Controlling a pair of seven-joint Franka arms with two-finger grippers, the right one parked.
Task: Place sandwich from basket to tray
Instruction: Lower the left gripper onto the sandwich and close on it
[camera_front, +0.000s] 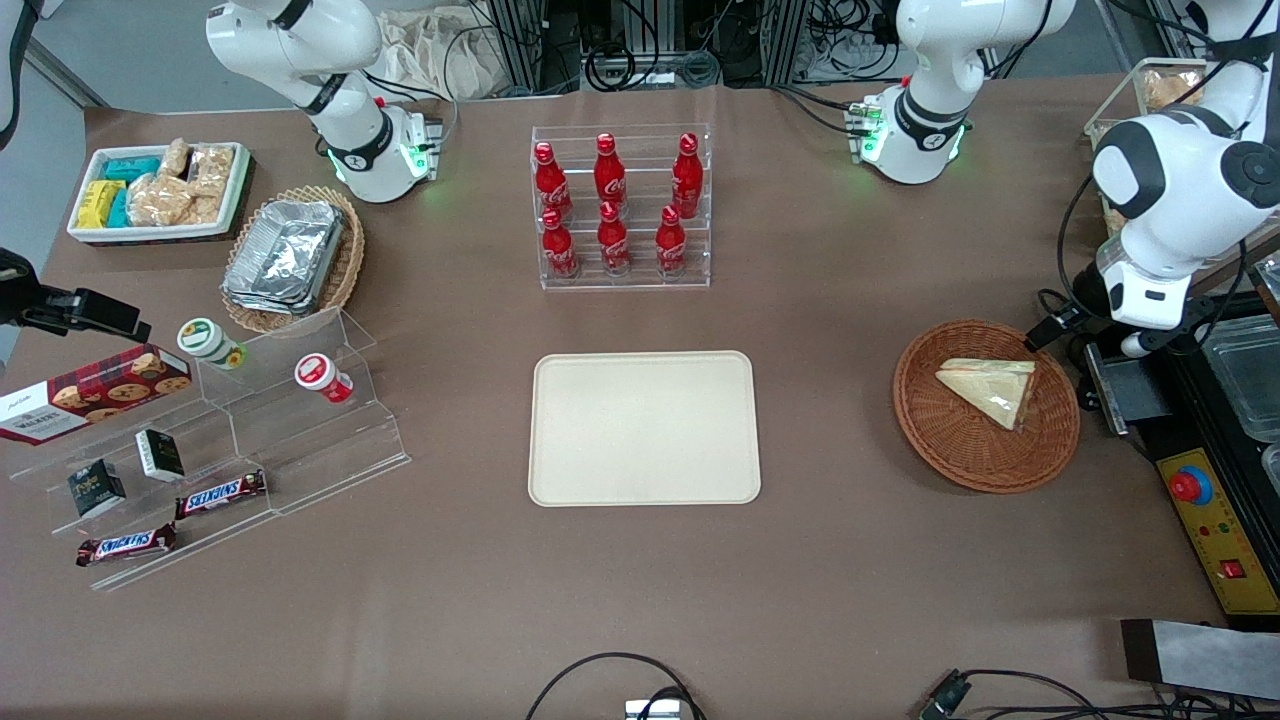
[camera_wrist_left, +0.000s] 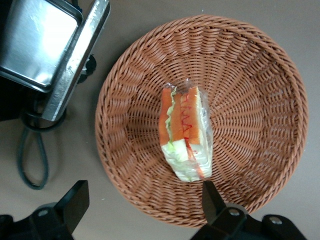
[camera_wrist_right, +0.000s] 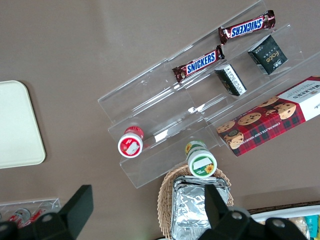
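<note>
Sandwich (camera_front: 990, 388) sits inside the round reddish-brown basket (camera_front: 960, 450), a clear-wrapped wedge lying on the weave, and from the wrist camera its cut edge (camera_wrist_left: 184, 134) faces up, showing orange and green layers. Nothing else shares the basket with it. Above that basket hangs the gripper (camera_wrist_left: 142, 202), its two dark fingers spread wide apart, empty, one fingertip (camera_wrist_left: 210, 197) over the basket's rim (camera_wrist_left: 150, 200) and the other over the bare tabletop just beside it.

Over toward the middle of the table (camera_front: 850, 560) lies the cream tray (camera_front: 644, 427), flat and plain with nothing on it, well apart from the basket. Farther from the front camera than the tray stands a clear rack (camera_front: 622, 210) holding six red cola bottles (camera_front: 612, 240) in two rows.

Toward the parked arm's end, a lighter oval wicker basket (camera_front: 345, 265) carries stacked foil containers (camera_front: 285, 255), and a white bin (camera_front: 160, 195) is filled with bagged snacks. A clear stepped stand (camera_front: 300, 440) holds two small cups, two dark boxes and two Snickers bars (camera_front: 220, 494), with a red cookie box (camera_front: 90, 392) at its edge.
</note>
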